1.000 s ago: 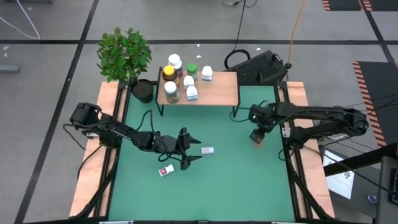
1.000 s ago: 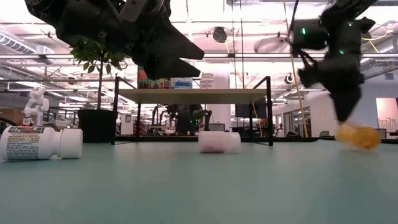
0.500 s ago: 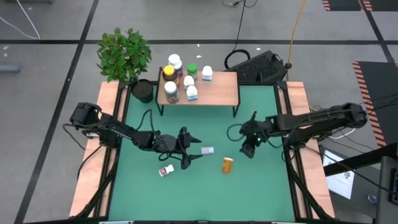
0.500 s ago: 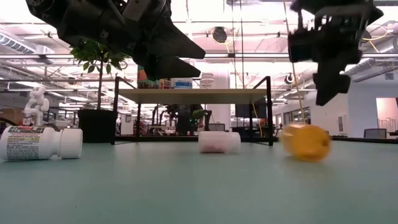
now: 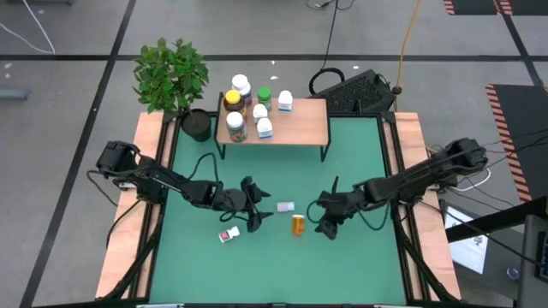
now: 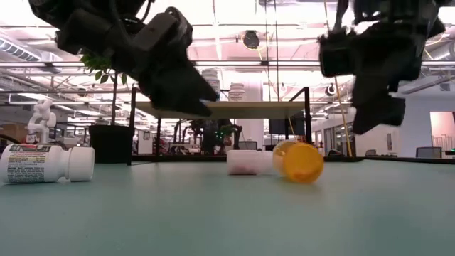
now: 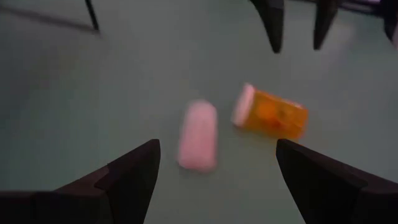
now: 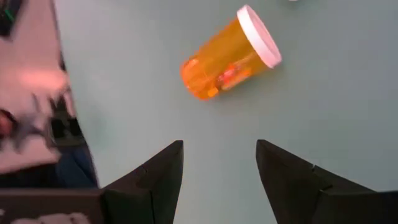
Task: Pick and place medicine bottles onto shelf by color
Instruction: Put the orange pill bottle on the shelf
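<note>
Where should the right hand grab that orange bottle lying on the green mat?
Grip the orange bottle across its round body, not the white cap. It lies on its side with another small bottle close to its cap end, so come straight down from above with the open right hand, fingers straddling the barrel.

Overhead, table-level, two wrist views
</note>
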You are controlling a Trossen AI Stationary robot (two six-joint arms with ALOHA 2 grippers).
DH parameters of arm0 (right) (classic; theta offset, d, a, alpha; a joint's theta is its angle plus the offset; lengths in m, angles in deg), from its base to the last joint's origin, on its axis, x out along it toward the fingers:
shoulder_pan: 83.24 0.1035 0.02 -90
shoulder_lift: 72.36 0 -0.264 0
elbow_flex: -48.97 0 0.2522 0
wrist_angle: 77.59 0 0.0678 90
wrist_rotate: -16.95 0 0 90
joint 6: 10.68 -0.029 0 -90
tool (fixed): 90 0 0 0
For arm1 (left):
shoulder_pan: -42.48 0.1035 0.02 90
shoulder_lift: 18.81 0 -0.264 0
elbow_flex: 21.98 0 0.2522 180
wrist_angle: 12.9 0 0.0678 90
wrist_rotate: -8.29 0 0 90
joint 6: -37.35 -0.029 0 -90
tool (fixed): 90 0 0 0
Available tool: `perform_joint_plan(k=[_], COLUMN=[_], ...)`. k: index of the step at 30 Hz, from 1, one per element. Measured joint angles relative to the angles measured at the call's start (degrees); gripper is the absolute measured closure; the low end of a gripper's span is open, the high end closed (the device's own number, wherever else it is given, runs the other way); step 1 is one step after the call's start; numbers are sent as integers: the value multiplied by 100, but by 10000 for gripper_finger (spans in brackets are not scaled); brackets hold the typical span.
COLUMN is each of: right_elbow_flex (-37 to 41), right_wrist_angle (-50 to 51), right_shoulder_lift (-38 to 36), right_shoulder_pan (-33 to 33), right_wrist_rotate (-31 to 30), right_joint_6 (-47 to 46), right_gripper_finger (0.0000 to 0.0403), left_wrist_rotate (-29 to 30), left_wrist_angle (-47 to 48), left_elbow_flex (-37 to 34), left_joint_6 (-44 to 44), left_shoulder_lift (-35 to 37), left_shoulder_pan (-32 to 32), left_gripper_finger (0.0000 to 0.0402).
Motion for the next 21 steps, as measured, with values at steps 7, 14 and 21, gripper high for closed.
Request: perform_joint_plan(k=[7,14,21], right_elbow_flex=[186,6,-917], right_wrist_angle=[-1397,-2119,-1035], right_shoulder_lift=[802,1679,2073], right_shoulder_pan=[-72,-421,-648], right_wrist_rotate=[139,762,775], right_joint_6=[-1150,-2179,-2396], right_gripper_finger=[160,65,52], left_wrist_rotate=[227,412,388], left_wrist_angle=[-72,-555,-407], left_elbow_flex=[-11,-4,-2], left_joint_6=[395,142,553], left_shoulder_lift=[-536,-822,-820], left_shoulder_pan=[-632,-750,-747], left_gripper_finger=[78,78,78])
